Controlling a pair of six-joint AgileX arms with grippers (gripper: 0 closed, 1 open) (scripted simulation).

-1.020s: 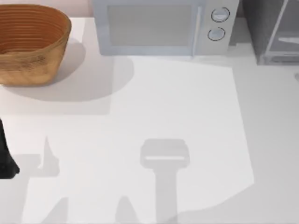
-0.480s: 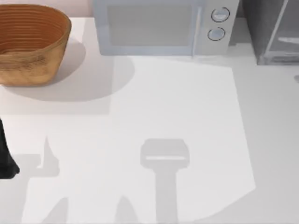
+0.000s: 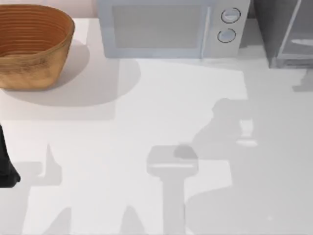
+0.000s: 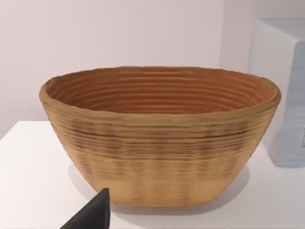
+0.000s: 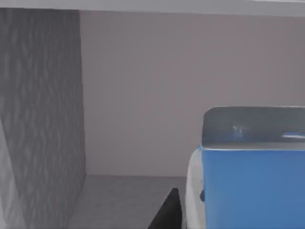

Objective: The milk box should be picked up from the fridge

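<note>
The fridge stands at the table's back right corner, dark grey with a pale-framed glass door. The right wrist view looks into the fridge's inside, with its grey side wall, pale back wall and grey floor. The milk box stands there close to the camera, showing a blue face, a white side and a grey top. A black tip of my right gripper sits just beside the box's white side. My left arm is parked at the table's left edge, and a black tip of its gripper points at the basket.
A woven brown basket stands at the back left. A light grey microwave with two round knobs stands at the back middle, left of the fridge. The white tabletop carries broad shadows across its middle and right.
A large new shadow has spread over the table's right middle, in front of the fridge. The left arm, basket and microwave have not moved.
</note>
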